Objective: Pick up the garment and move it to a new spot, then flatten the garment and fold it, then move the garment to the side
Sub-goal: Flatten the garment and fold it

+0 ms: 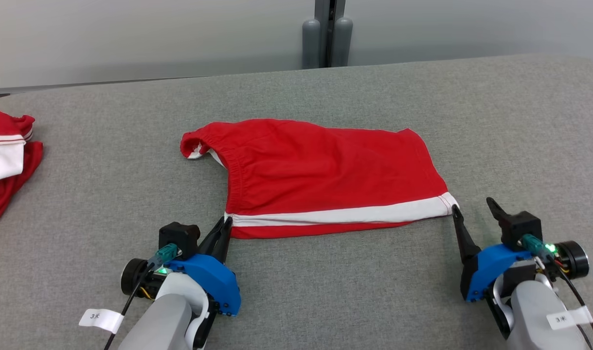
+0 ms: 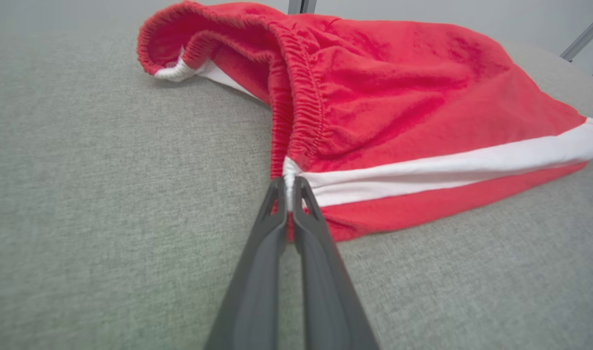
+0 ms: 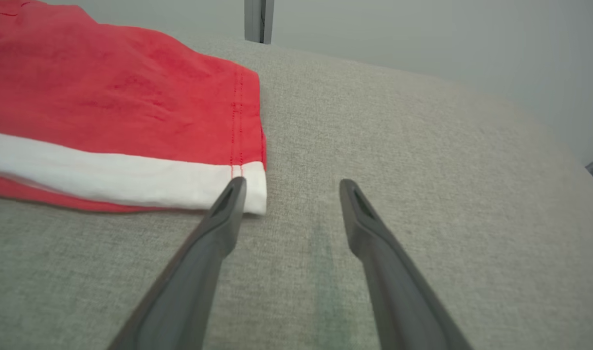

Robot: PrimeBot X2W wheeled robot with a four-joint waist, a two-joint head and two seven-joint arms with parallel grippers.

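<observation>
The garment [image 1: 325, 175] lies flat at the middle of the table [image 1: 325, 301], the left gripper [image 1: 225, 222] clenched on its waistband corner [image 2: 289, 170], the right gripper [image 1: 472, 204] wide open and empty beside the hem corner [image 3: 255, 194], so folding seems in hand and the right must next take that corner.

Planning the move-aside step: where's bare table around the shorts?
Free: strip between red shorts and far edge of the table; table right of the hem; gap between shorts and other garment at left. Crowded: near side, left gripper shut on the waistband, right gripper open at the hem.
</observation>
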